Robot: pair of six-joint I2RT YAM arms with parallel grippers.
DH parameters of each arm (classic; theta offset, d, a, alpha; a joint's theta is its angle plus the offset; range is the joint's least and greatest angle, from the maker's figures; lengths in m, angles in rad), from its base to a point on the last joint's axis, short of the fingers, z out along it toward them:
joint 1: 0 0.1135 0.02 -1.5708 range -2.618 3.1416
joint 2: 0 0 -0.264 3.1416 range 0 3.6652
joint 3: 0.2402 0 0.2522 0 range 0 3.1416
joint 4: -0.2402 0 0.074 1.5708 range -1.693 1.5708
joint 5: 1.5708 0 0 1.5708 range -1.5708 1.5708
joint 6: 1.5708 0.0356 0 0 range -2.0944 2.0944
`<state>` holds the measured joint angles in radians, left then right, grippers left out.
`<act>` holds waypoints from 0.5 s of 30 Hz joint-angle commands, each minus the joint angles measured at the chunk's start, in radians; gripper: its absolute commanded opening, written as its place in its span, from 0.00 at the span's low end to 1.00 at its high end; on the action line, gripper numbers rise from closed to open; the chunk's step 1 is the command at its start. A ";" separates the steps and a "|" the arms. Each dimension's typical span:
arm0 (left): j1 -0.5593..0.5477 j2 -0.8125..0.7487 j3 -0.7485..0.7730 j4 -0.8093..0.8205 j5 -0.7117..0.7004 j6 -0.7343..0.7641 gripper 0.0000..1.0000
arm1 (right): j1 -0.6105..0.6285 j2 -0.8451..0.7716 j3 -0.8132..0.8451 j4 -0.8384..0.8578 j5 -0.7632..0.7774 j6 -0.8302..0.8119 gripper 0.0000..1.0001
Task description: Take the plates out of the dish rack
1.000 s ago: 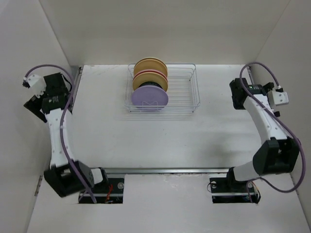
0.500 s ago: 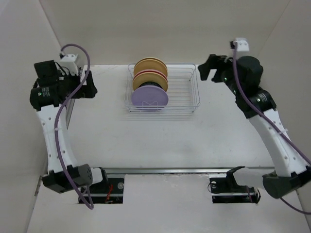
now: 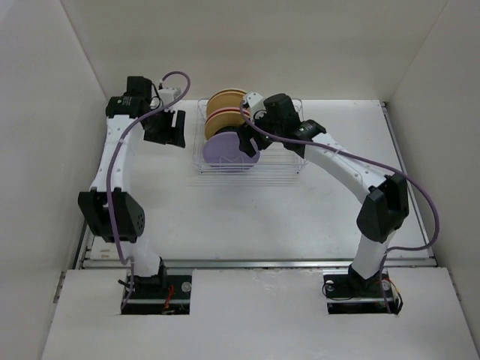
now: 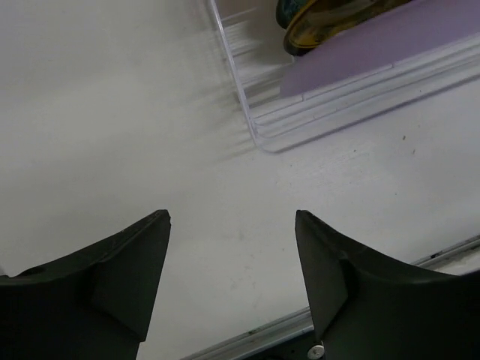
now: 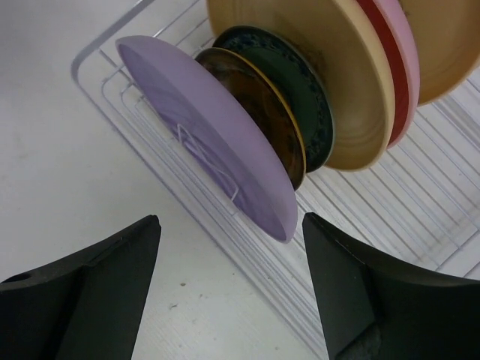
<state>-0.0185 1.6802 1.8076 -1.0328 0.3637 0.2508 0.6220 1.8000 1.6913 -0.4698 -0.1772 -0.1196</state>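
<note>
The dish rack (image 3: 281, 150) stands at the back middle of the table, with plates upright in its left half. From front to back they are a lavender plate (image 5: 210, 150), an amber patterned plate (image 5: 264, 120), a teal patterned plate (image 5: 304, 94), a tan plate (image 5: 337, 67), a pink plate (image 5: 397, 75) and a cream plate (image 5: 450, 45). My right gripper (image 5: 231, 217) is open and empty, and its jaws stand either side of the lavender plate's near edge without touching it. My left gripper (image 4: 232, 214) is open and empty over bare table, left of the rack's corner (image 4: 259, 135).
The rack's right half (image 5: 427, 210) holds only wire. White walls close in the table at left, back and right. A metal rail (image 3: 255, 262) runs along the table's near edge. The right arm (image 3: 345, 169) reaches across the table's right side.
Both arms have swung in from the side walls to the rack. The right gripper now hangs over the lavender plate and the left one sits beside the rack's left end.
</note>
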 commanded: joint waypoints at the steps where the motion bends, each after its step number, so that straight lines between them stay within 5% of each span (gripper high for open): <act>1: -0.009 0.132 0.079 -0.026 -0.020 -0.053 0.64 | 0.007 0.033 0.077 0.046 0.054 -0.048 0.82; 9: -0.047 0.234 0.088 0.105 -0.039 -0.116 0.59 | 0.007 0.136 0.099 0.128 0.146 -0.048 0.59; 15: -0.057 0.317 0.091 0.180 -0.017 -0.169 0.46 | 0.007 0.147 0.099 0.137 0.159 -0.029 0.21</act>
<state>-0.0715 1.9709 1.8660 -0.8970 0.3340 0.1249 0.6235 1.9537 1.7386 -0.4026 -0.0402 -0.1722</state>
